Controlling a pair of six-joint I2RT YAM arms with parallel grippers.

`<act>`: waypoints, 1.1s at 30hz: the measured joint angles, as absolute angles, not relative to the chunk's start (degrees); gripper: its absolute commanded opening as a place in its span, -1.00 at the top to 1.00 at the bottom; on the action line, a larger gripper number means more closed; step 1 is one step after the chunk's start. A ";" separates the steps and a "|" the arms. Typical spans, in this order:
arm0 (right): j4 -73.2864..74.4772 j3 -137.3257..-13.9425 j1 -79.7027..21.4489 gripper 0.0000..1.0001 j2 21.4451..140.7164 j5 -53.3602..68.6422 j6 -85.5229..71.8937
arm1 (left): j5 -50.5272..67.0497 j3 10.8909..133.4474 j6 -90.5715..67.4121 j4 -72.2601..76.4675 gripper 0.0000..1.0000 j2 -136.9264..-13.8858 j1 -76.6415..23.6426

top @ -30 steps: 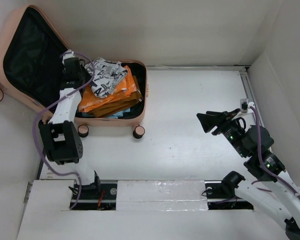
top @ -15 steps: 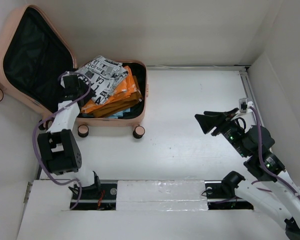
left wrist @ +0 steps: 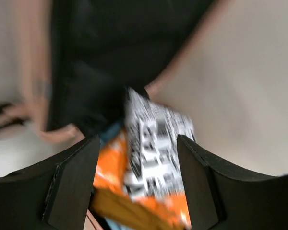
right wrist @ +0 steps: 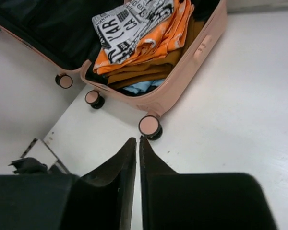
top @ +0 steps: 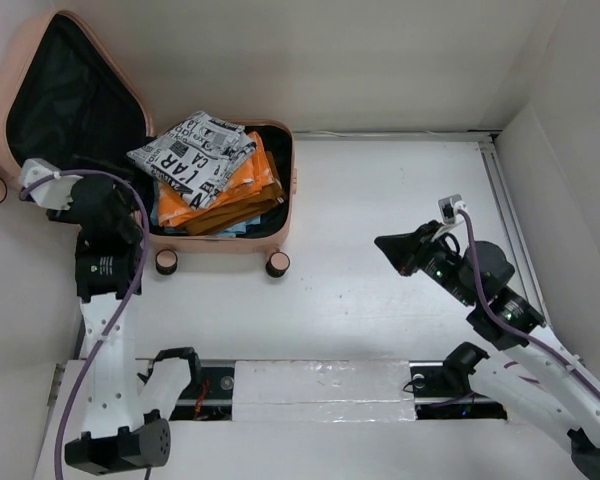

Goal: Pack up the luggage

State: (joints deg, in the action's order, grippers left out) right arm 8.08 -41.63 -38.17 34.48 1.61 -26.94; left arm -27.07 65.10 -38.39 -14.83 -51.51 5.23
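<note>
Luggage: the pale pink hard-shell suitcase (top: 288, 185) is lying open at the far left of the bench (top: 400, 190). Its wheels (top: 277, 264) are facing the arms, and its black-lined lid (top: 70, 110) is leaning back toward the corner.

Contents: folded clothes are heaping above the rim. A black-and-white newsprint-pattern cloth (top: 195, 155) is sitting on top, with orange garments (top: 245, 190) under it.

Progress: I am judging the filling largely done, since I am seeing no garment waiting outside the case. The lid is standing open, so closing is what is left. The stack is probably needing a press down first.

Left pincer (left wrist: 138, 158): it is hovering by the case's near-left edge. Its jaws are standing wide apart and gripping nothing.

Right pincer (top: 390, 245): it is hanging well apart from the case over the right half of the bench and pointing toward it. Its jaws are drawn almost together and holding nothing.

Views: the right wrist view is showing mustard-brown fabric (right wrist: 149, 74) and a light blue layer (right wrist: 139, 87) at the bottom of the stack, hard to make out from above. The left wrist view is blurring everything. Only the top view is showing both arms at once.
</note>
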 measured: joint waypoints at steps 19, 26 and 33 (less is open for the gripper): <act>5.52 -38.24 -38.17 -0.09 36.18 7.46 -25.21 | -58.39 92.99 -28.71 -33.36 -0.31 -82.70 13.45; 4.34 -37.85 -38.17 -0.09 38.20 8.54 -25.21 | -57.63 94.83 -24.53 -32.91 0.33 -84.03 18.37; 3.81 -37.54 -38.17 -0.09 40.25 9.26 -25.21 | -56.12 94.91 -22.31 -29.76 1.00 -83.90 15.44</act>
